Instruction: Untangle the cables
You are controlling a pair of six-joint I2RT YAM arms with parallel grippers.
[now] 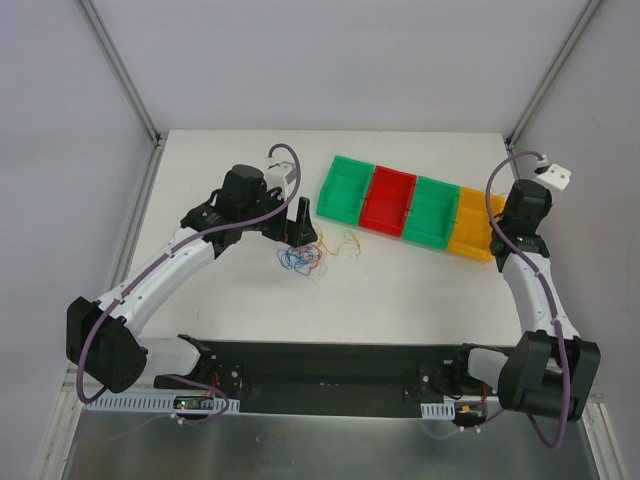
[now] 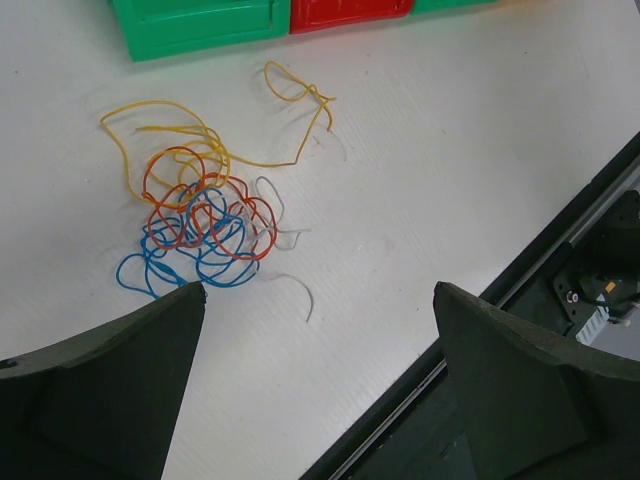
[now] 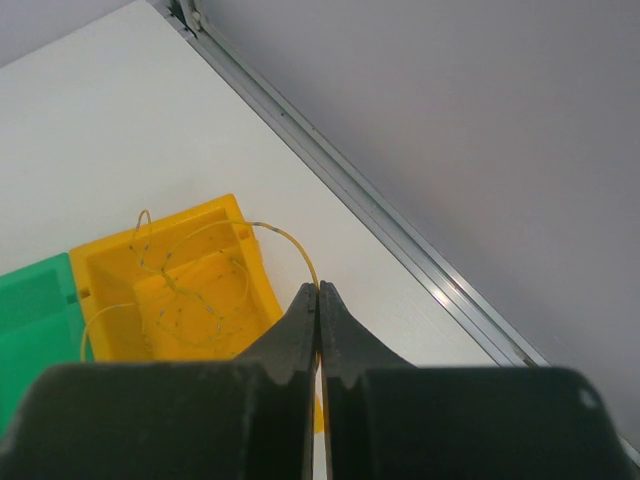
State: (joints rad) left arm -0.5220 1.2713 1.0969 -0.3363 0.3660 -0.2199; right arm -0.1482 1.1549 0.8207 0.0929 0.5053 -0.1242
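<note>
The cables lie in a tangle on the white table: yellow-orange loops on top, red in the middle, blue below, plus thin white strands. The tangle also shows in the top view. My left gripper is open well above the table, near side of the tangle. My right gripper is shut on a thin yellow cable that loops into the yellow bin; in the top view this gripper is just right of that bin.
A row of bins stands beyond the tangle: green, red, green, then yellow. A black base rail runs along the near table edge. A metal frame rail borders the table right of the yellow bin.
</note>
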